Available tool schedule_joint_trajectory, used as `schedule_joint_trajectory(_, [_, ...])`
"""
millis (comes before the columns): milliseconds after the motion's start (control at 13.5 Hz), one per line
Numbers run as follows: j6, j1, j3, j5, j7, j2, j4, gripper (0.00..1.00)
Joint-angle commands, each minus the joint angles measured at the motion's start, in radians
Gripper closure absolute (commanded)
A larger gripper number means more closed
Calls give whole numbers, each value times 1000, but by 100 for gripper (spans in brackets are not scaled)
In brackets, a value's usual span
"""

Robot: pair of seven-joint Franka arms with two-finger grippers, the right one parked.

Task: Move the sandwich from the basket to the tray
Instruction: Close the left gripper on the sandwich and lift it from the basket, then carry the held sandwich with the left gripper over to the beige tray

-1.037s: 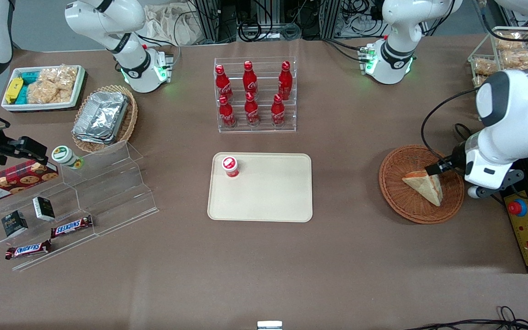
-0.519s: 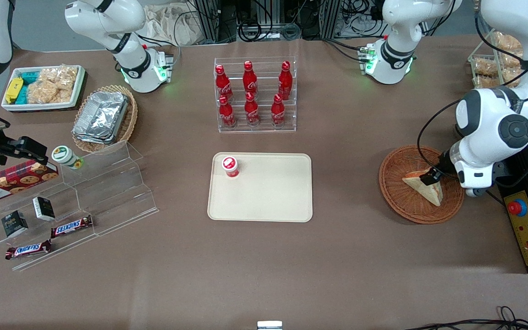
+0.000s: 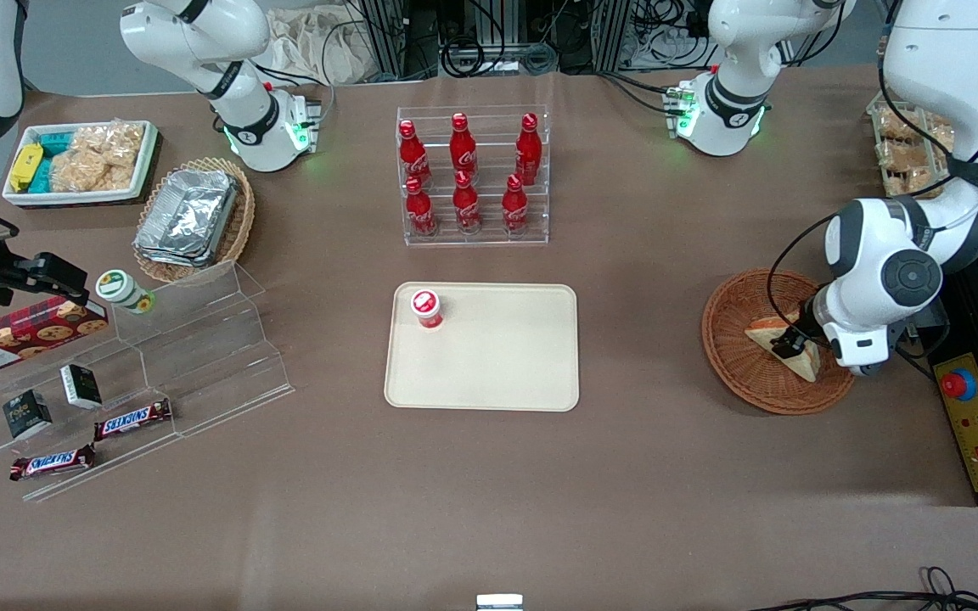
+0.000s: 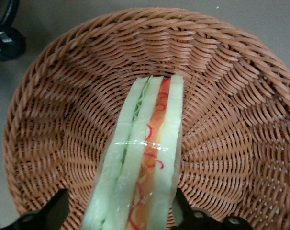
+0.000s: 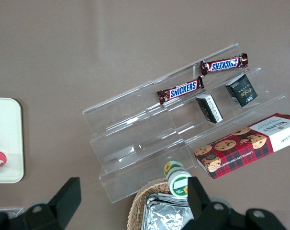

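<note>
Front view has my gripper (image 3: 788,345) down in the basket (image 3: 731,348), jaws spread either side of the sandwich (image 4: 140,163), not squeezing yet. Lift and tray (image 3: 497,365) drop left.

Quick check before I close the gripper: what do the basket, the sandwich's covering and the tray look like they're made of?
The basket looks like woven wicker, reddish-brown and matte, with visible strands. The sandwich seems wrapped in clear glossy film, going by a shiny crease across it. The tray looks like smooth matte beige plastic, probably rigid. The gripper straddles the sandwich, open.
</note>
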Motion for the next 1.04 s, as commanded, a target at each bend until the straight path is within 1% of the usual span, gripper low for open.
schedule_joint_trajectory(0, [-5, 7, -7, 20, -71, 6, 39, 100])
schedule_joint_trajectory(222, [-40, -1, -11, 14, -88, 3, 109, 100])
schedule_joint_trajectory(444, [-230, -27, -18, 2, -76, 7, 256, 100])
schedule_joint_trajectory(519, [-311, -30, -36, -1, -71, 7, 322, 100])
schedule_joint_trajectory(593, [-374, -28, -77, -6, -46, 10, 382, 100])
schedule_joint_trajectory(815, [-514, -30, -189, -81, 101, 1, 493, 100])
schedule_joint_trajectory(963, [-618, -33, -296, -90, 149, 9, 595, 100])
